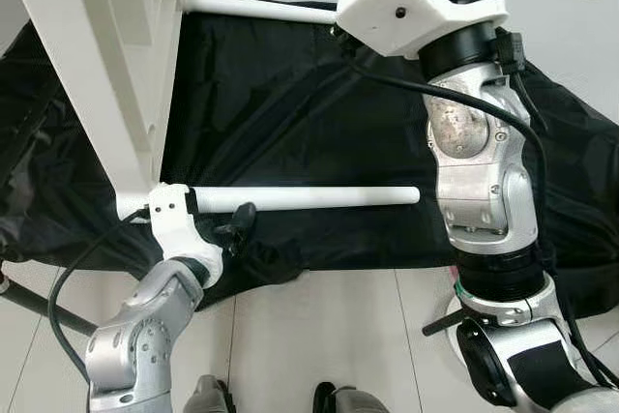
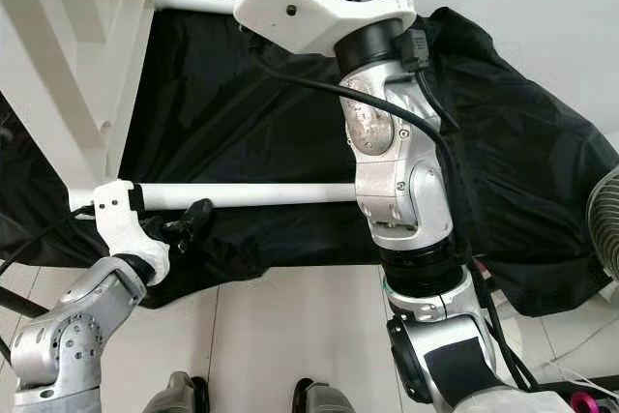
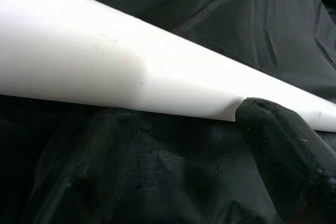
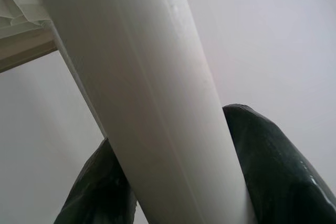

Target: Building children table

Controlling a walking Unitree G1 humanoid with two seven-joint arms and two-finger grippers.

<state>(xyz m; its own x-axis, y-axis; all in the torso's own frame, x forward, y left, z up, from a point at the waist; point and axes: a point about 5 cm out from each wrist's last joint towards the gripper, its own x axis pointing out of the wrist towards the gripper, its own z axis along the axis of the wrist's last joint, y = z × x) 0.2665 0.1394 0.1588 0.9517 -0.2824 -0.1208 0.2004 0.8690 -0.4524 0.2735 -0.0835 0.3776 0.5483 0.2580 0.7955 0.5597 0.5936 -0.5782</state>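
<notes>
white table top [image 1: 106,55], white legs [image 1: 319,197], black cloth [image 1: 319,113], black fingers [image 3: 286,156], silver arms [image 1: 479,171], pale floor tiles [image 1: 329,336].

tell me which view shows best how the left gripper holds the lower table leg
The left eye view: the left gripper sits on the lower table leg near the white tabletop. The right eye view shows the same. The left wrist view shows one finger against the leg.

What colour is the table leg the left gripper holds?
White round plastic table leg, clearest in the left eye view.
</notes>
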